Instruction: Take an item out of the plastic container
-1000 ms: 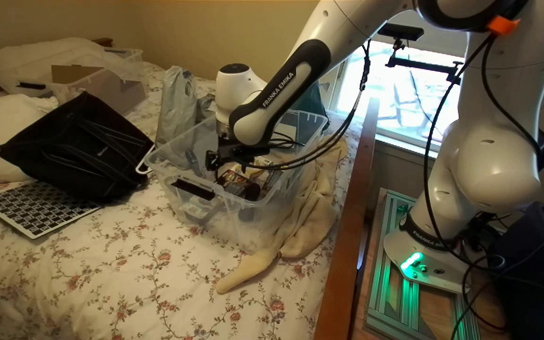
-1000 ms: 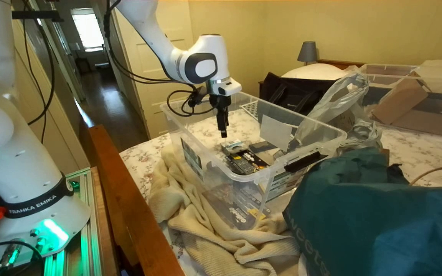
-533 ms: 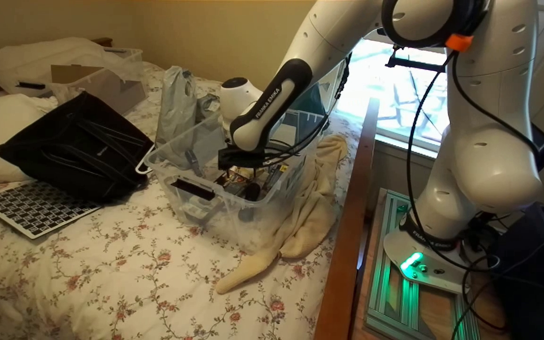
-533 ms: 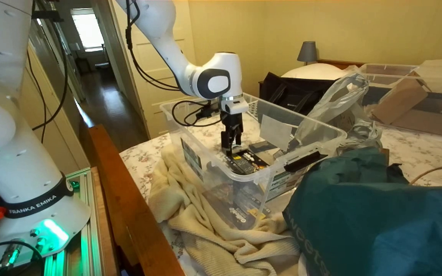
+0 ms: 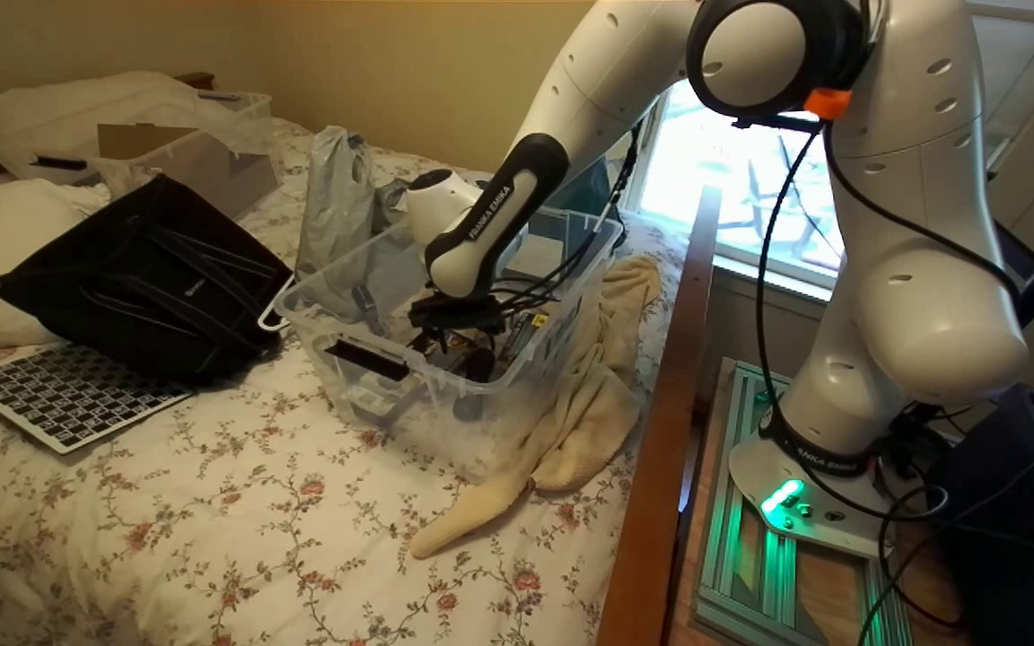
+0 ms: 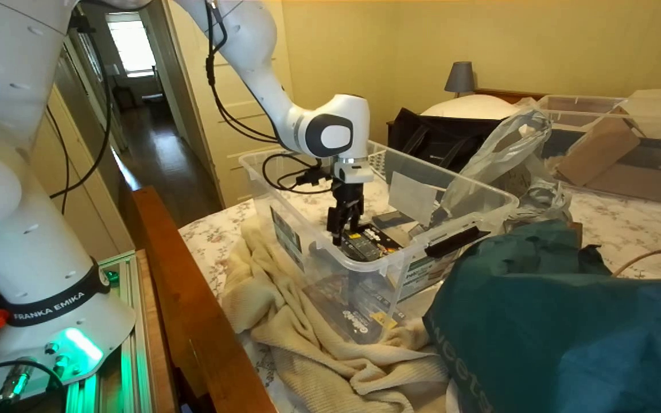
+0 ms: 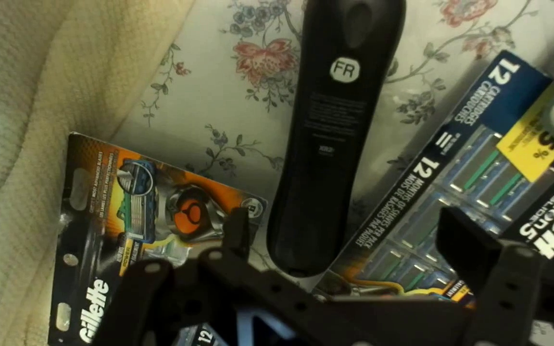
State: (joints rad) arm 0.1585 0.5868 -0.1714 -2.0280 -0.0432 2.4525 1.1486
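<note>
Three hazards, by judgement:

1. Jam. The black two-fingered robotic gripper [image 7: 344,218] stands with jaws wide apart and nothing gripped, poised over a long black plastic device [image 7: 330,134] with rounded end and white "FR" sticker, the likely pick. One jaw tip overlaps the navy-and-black, cardboard-looking Gillette cartridge box [image 7: 464,168] with yellow flash; touching or just above, cannot tell. Closing there could bind on the box or drag it along. Cause: the box lies just beside the device.

2. Slip. Device looks smooth and rounded; a grip close to its end may let it swivel or drop.

3. Snag. A long piece lifted crosswise could catch the rim of the clear, see-through, rectangular plastic container [image 6: 365,265] and tip it, the tub being presumably light and its footing soft.

Container, particulars. Location: upright on a white bedspread [image 5: 284,538] with red-flowered print, a cream knitted blanket [image 6: 307,355] bunched along one side. Form: open top, tall thin walls, flared lip, a black handle strip [image 6: 457,242] set under the lip. Finish: glossy, faintly cloudy in places; the bedspread's flowers show through the floor. Contents, partial: the device, the cartridge box, a black-and-orange Gillette blister card [image 7: 113,216] by the wall; gripper tips below rim level; remaining items overlapped, not all identifiable
</note>
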